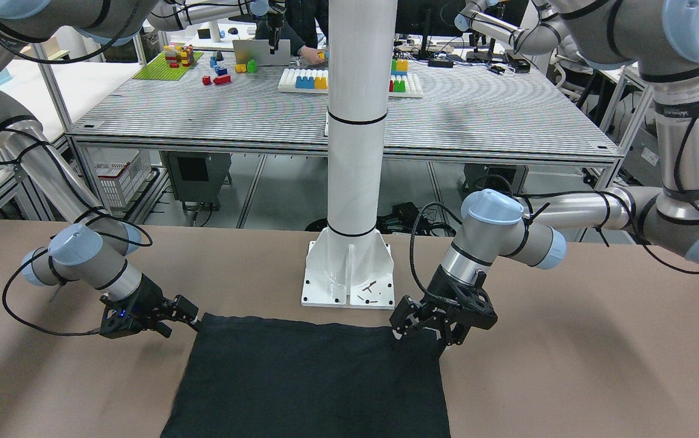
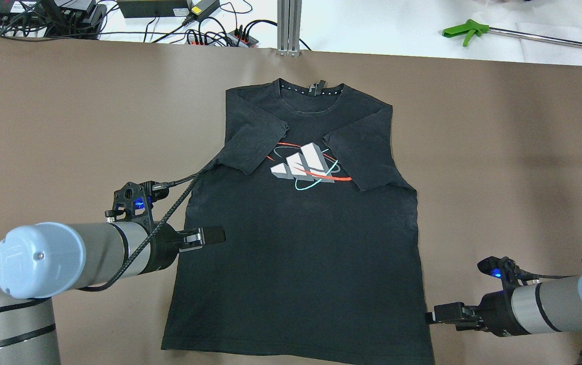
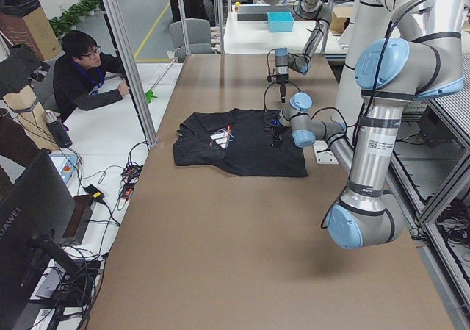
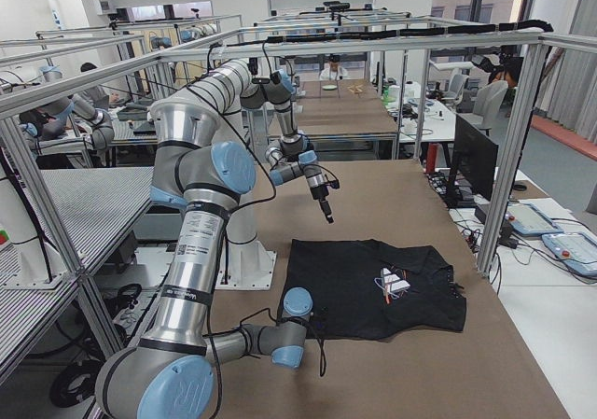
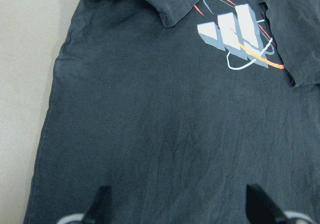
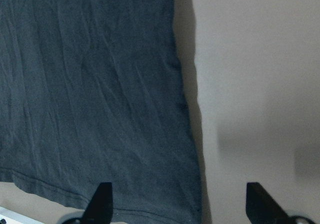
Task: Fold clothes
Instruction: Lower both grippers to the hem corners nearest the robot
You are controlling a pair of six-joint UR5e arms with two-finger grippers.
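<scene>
1. left tool (image 2: 212, 234), on its grey arm, sat nearest the overhead camera. its fingers were spread wide and empty, poised over the black t-shirt (image 2: 296, 253) just inside that side's edge.
2. right tool (image 2: 435, 314) was likewise wide and empty, low at the opposite side edge near the hem. its wrist view showed one fingertip over cloth and the other over bare tabletop (image 2: 68, 126).
3. the t-shirt lay flat and front up in the middle of the tabletop, collar away from the robot and hem toward it. both sleeves were turned in over the chest beside the three-bar logo (image 2: 305, 165).
4. it looked light, limp and matte, likely to sag and drag rather than slide. pinching a side edge or hem corner, both layers together, seemed the surest hold.
5. little stood in the way. the white pedestal (image 1: 349, 267) rose near the hem, while a green-handled reacher (image 2: 465, 31) and cables (image 2: 220, 35) lay well apart on the white bench beyond.
</scene>
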